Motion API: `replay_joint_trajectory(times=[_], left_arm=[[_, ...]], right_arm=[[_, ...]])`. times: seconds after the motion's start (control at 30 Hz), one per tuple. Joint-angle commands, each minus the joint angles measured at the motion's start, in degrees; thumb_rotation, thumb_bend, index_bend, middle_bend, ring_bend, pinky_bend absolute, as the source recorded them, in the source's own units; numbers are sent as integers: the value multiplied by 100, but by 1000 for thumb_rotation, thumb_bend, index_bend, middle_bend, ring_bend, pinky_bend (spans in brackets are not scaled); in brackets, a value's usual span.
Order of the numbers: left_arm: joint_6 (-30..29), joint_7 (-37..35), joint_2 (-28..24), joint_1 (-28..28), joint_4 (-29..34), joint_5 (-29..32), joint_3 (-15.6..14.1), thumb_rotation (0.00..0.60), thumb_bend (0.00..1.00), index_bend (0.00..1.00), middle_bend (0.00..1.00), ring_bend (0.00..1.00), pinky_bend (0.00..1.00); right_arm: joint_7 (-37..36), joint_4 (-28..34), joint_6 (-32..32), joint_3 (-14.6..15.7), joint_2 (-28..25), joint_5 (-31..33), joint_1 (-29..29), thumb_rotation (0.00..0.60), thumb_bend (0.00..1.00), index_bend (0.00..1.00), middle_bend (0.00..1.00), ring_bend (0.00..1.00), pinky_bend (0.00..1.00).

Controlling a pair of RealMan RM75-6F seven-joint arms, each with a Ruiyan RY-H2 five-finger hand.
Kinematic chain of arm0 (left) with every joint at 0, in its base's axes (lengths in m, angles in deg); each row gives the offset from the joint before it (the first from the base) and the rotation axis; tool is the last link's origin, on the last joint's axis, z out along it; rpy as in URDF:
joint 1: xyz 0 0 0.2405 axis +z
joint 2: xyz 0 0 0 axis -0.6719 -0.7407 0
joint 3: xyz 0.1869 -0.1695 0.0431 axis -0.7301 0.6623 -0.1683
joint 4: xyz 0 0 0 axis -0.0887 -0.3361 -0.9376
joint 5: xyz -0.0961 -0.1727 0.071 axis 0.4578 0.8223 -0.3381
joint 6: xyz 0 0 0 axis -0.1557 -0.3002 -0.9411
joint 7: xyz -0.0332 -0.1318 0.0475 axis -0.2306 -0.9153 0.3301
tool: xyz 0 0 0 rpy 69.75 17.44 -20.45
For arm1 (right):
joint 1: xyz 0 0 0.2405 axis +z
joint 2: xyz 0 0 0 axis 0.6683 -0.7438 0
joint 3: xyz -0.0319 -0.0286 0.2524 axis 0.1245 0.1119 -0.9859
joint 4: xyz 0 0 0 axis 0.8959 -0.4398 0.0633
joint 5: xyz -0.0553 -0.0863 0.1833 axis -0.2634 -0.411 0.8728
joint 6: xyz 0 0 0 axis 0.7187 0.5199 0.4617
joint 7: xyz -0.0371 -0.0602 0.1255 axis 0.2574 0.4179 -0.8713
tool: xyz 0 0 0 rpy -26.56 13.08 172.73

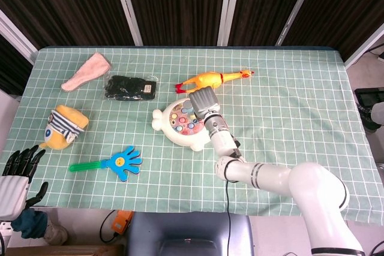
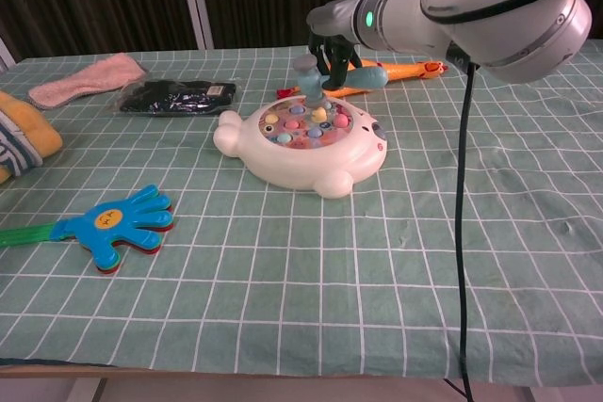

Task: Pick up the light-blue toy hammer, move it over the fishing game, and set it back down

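The light-blue toy hammer hangs just above the white fishing game, its head pointing down over the coloured fish wells. My right hand grips the handle, and the handle's end sticks out to the right. From the head view the right hand covers the upper right part of the fishing game and hides most of the hammer. My left hand hangs off the table's near left corner, fingers apart and holding nothing.
A yellow rubber chicken lies just behind the game. Further left are a black pouch, a pink cloth and a striped plush toy. A blue hand-shaped clapper lies near the front left.
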Motion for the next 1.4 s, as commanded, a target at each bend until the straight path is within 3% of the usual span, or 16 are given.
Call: replay_joint_trajectory(times=[0.03,0.8,1.17,1.4], left_arm=[[4,6,1,1,1,4,-1,600,388,0,0,0,34],[-79,-26,-12,37,-9,-67,-18,600,388,0,0,0,33],[-14,96,36,7,0,-90,-32,600,389,0,0,0,34],[32,171,66,-14,8,-93,-40,600,390,0,0,0,33]], right_arm=[[30,37,-32,-15,-19,30,-3,600,550,1000,664,849,1000],[363,-11,-119,-10,79,163,-10,600,550,1000,664,849,1000],[256,1055,-374,132,-729,-134,-347,600,550,1000,664,849,1000],[200,1327,-377,250,-979,-167,-468,600,550,1000,664,849,1000]])
